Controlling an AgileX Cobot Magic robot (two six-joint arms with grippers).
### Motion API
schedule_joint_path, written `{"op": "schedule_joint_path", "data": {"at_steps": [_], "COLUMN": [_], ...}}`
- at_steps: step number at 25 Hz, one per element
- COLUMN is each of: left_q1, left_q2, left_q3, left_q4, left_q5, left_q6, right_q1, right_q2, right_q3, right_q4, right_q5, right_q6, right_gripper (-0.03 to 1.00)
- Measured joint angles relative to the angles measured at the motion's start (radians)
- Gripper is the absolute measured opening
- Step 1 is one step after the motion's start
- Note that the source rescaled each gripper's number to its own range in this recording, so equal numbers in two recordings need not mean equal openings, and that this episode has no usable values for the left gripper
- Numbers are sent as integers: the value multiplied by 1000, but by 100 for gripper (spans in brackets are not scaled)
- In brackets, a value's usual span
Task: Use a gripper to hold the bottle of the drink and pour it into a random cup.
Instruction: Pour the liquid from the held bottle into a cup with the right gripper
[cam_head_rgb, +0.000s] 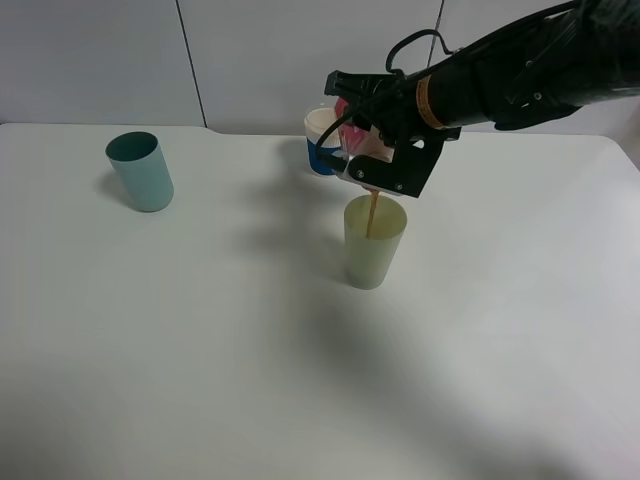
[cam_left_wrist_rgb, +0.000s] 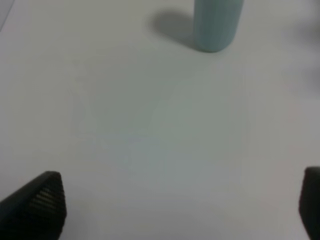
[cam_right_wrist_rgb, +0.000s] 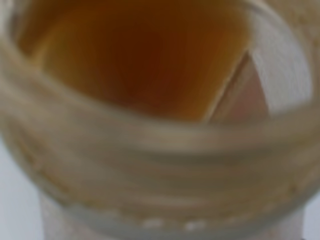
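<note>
Right of centre, the right gripper (cam_head_rgb: 385, 165) is clenched round the drink bottle (cam_head_rgb: 352, 137), which is tipped above the pale yellow-green cup (cam_head_rgb: 375, 250). A brown stream (cam_head_rgb: 371, 215) falls in. The bottle looks like thin plastic, so I'd guess it is light and squashy and best held mid-body. The left gripper (cam_left_wrist_rgb: 180, 210) hangs released and empty.

The right arm (cam_head_rgb: 530, 65) is covered in a crinkled black sleeve (cam_head_rgb: 560, 50), ringed by an orange band (cam_head_rgb: 425, 100) at the wrist. A black cable (cam_head_rgb: 412, 42) is looped above the black right gripper (cam_head_rgb: 372, 160). Ribbed black fingertips (cam_left_wrist_rgb: 42, 202) (those of the left gripper (cam_left_wrist_rgb: 180, 210)) are shown.
</note>
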Motion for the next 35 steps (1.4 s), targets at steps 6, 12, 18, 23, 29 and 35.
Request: {"op": "schedule_joint_path", "data": {"at_steps": [6, 12, 18, 23, 29, 35], "left_q1": [0, 0, 0, 0, 0, 0], "left_q2": [0, 0, 0, 0, 0, 0], "left_q3": [0, 0, 0, 0, 0, 0], "left_q4": [0, 0, 0, 0, 0, 5], "left_q5": [0, 0, 0, 0, 0, 0], "left_q6": [0, 0, 0, 0, 0, 0], "right_q1": [6, 17, 29, 32, 32, 32], "right_q2": [0, 0, 0, 0, 0, 0], "right_q3": [0, 0, 0, 0, 0, 0], "right_q4": [1, 2, 2, 2, 2, 2], "right_q5": [32, 42, 45, 45, 45, 45], "right_q6": [-21, -62, -70, -71, -79, -90], "right_gripper": [2, 2, 2, 2, 2, 2]}}
